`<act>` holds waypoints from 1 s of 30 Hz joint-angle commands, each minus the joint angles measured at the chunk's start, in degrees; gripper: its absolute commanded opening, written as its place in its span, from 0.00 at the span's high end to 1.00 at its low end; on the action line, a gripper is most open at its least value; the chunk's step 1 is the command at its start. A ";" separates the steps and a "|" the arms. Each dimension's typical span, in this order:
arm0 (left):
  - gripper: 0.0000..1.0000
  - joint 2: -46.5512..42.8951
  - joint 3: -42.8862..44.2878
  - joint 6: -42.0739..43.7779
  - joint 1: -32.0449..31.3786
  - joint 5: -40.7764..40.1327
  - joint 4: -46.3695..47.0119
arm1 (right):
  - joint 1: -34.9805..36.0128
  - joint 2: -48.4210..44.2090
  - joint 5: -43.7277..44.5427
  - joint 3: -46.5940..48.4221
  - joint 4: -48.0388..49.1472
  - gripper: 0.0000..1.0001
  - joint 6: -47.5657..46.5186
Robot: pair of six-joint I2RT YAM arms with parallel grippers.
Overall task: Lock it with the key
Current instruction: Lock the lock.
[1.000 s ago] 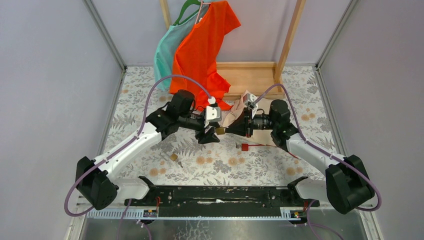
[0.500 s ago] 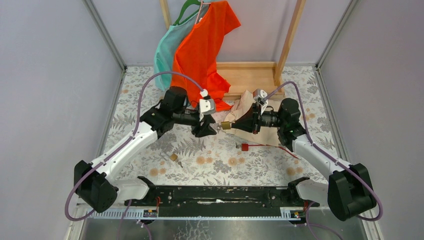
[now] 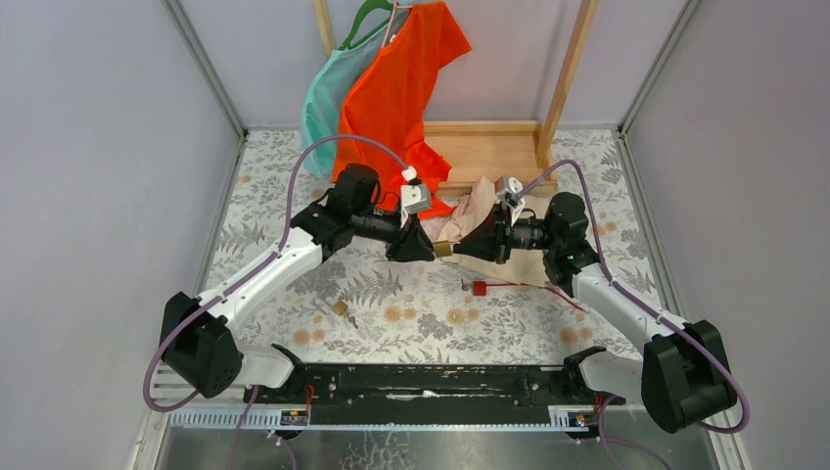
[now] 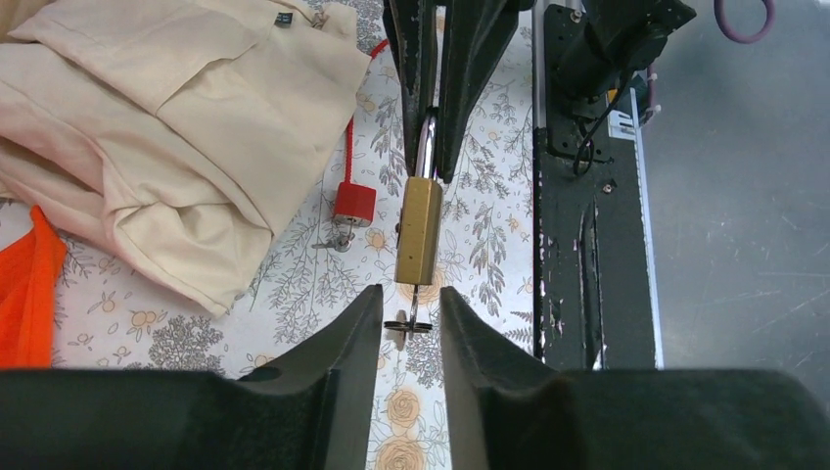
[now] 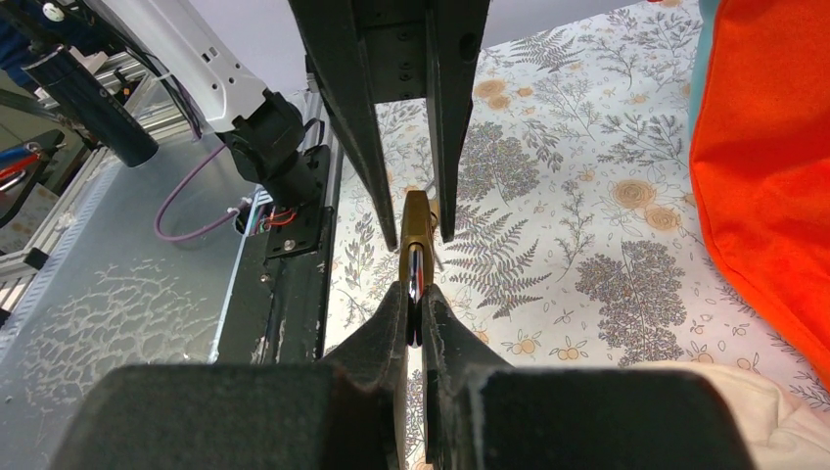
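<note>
A brass padlock point(image 3: 443, 249) hangs in the air between my two grippers. My right gripper point(image 3: 460, 249) is shut on its steel shackle point(image 5: 415, 279), and the brass body point(image 5: 418, 220) sticks out past the fingertips. A small key point(image 4: 411, 319) sits in the keyhole at the bottom of the padlock body point(image 4: 419, 230). My left gripper point(image 4: 410, 311) is open. Its fingers point(image 4: 354, 328) flank the key's head with a narrow gap on each side. In the top view the left gripper point(image 3: 423, 249) meets the padlock from the left.
A red padlock on a red cord point(image 3: 479, 288) lies on the floral tablecloth below the grippers, with a small metal piece beside it point(image 4: 341, 241). A small brass object point(image 3: 340, 307) lies at the left. Beige cloth point(image 3: 468, 217), an orange shirt point(image 3: 396, 88) and a wooden rack point(image 3: 489, 147) are behind.
My left gripper has moved right and now has its open fingers around the key. My right gripper has held the padlock in about the same place for the last half second.
</note>
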 commanded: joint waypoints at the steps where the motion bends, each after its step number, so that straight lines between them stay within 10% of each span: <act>1: 0.70 0.85 2.15 -2.50 0.09 3.09 3.66 | -0.19 -0.93 -1.75 0.42 3.13 1.00 -0.40; 8: 1.00 0.86 1.62 -1.97 0.25 3.28 3.60 | -0.16 -1.20 -1.13 0.58 1.12 1.00 -2.93; 30: 1.00 -4.11 -0.49 11.39 2.54 -4.56 -8.25 | -4.29 -1.69 0.79 1.11 -2.53 1.00 -6.17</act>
